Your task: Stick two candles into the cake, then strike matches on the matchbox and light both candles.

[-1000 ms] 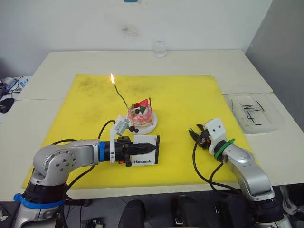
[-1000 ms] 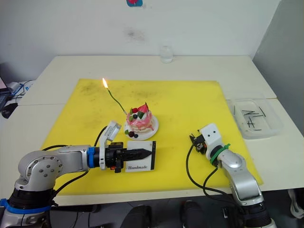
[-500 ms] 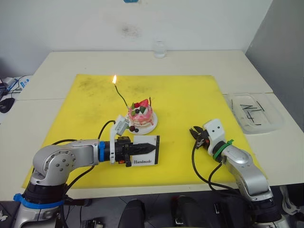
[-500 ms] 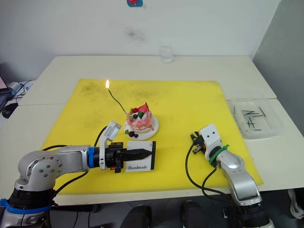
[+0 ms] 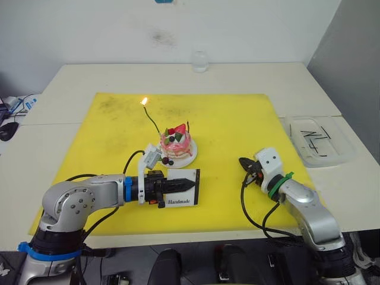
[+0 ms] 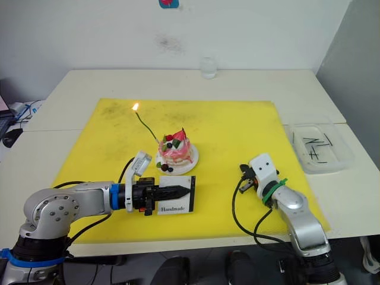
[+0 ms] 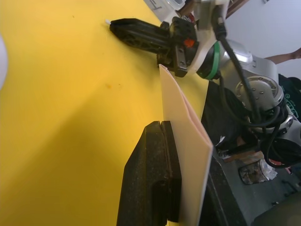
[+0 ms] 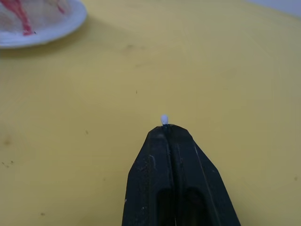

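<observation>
left gripper (image 6: 181, 191) clamps matchbox (image 6: 176, 202), lower centre | right gripper (image 8: 165, 128) pinches match (image 8: 164, 118), pale tip showing | match: light, brittle; grip near tail

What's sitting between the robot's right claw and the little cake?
Nothing: only bare yellow mat separates the right gripper, shut on a match, from the cake, seen in the eye views.

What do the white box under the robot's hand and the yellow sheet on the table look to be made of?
The matchbox looks like matte card: flat, thin-edged, printed in black, with a dark strip along one edge. The left gripper lies closed against it. The yellow mat seems a thin, flexible sheet, perhaps rubber or plastic: it lies flat, is dull rather than glossy, and shows dark smudges near its far edge.
</observation>
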Controlling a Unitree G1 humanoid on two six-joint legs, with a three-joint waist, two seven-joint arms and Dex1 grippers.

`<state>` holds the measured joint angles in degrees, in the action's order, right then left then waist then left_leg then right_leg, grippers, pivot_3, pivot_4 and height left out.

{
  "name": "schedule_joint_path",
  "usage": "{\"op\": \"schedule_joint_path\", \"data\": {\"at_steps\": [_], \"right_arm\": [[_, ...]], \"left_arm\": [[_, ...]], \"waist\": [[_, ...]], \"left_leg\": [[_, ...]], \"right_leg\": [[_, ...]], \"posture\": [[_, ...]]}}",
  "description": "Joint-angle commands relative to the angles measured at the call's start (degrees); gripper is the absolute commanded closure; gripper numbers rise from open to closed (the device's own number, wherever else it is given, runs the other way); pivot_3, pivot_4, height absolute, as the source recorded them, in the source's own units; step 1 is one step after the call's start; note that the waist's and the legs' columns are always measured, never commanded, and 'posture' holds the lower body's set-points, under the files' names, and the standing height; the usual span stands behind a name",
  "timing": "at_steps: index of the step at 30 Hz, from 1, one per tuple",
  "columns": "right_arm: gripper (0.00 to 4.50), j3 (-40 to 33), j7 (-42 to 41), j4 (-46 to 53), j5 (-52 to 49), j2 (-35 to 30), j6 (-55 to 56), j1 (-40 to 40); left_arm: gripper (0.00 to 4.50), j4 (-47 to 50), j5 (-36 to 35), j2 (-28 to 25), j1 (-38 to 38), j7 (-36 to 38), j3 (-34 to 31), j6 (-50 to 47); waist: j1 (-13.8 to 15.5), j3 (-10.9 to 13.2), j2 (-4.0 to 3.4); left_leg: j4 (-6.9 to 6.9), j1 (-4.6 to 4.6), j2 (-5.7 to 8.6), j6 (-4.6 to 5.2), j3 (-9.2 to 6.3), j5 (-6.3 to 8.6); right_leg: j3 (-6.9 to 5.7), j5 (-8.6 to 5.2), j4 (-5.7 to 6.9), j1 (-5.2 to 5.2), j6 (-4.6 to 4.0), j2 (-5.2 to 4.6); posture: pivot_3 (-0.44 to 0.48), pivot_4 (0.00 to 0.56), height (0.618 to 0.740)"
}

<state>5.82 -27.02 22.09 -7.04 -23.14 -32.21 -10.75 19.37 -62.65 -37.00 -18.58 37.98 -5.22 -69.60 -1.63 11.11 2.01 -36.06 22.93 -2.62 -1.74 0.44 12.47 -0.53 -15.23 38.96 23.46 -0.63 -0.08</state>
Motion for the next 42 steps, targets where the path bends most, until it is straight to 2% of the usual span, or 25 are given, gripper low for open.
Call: {"op": "schedule_joint_path", "data": {"at_steps": [1,7,11,20,42], "right_arm": [[4.49,0.6,-7.2,11.4,-4.7,-5.6,-5.1,-5.7],[4.49,4.0,-14.7,17.8,-9.2,-14.0,-12.2,-12.8],[4.49,8.9,-16.6,18.7,-7.2,-17.3,-11.7,-14.8],[4.49,12.4,-14.7,17.5,-4.6,-15.2,-10.3,-16.9],[4.49,13.3,-13.6,15.6,-1.8,-13.3,-9.5,-16.8]], "left_arm": [[4.5,0.2,0.0,1.9,-2.6,-1.5,-0.3,1.2],[4.5,-0.8,1.7,4.7,-5.7,-3.1,1.0,2.1],[4.5,-1.1,3.3,5.3,-7.2,-2.9,1.7,3.0],[4.5,-0.4,4.2,4.9,-7.4,-1.9,2.0,2.9],[4.5,-0.1,4.9,4.9,-7.3,-1.0,2.1,3.3]], "waist": [[0.0,0.0,0.0],[0.1,0.0,0.02],[0.1,0.0,0.02],[0.1,0.0,0.03],[0.1,0.0,0.03]], "left_leg": [[0.0,0.0,0.01,0.0,0.01,0.0],[0.01,0.0,0.05,0.0,0.0,0.0],[0.0,0.02,0.05,0.0,0.01,0.0],[-0.01,0.01,0.04,0.0,0.0,0.0],[-0.01,0.01,0.03,0.0,-0.05,0.0]], "right_leg": [[0.0,0.0,0.0,-0.01,0.0,0.0],[-0.12,-0.01,-0.07,-0.05,0.0,0.05],[-0.1,-0.01,-0.07,-0.04,-0.01,0.05],[-0.08,-0.01,-0.05,-0.04,-0.01,0.04],[-0.08,-0.01,-0.05,-0.04,-0.01,0.02]], "posture": [[0.0,0.15,0.74],[0.0,0.15,0.74],[0.0,0.15,0.74],[0.0,0.15,0.74],[0.0,0.15,0.74]]}}
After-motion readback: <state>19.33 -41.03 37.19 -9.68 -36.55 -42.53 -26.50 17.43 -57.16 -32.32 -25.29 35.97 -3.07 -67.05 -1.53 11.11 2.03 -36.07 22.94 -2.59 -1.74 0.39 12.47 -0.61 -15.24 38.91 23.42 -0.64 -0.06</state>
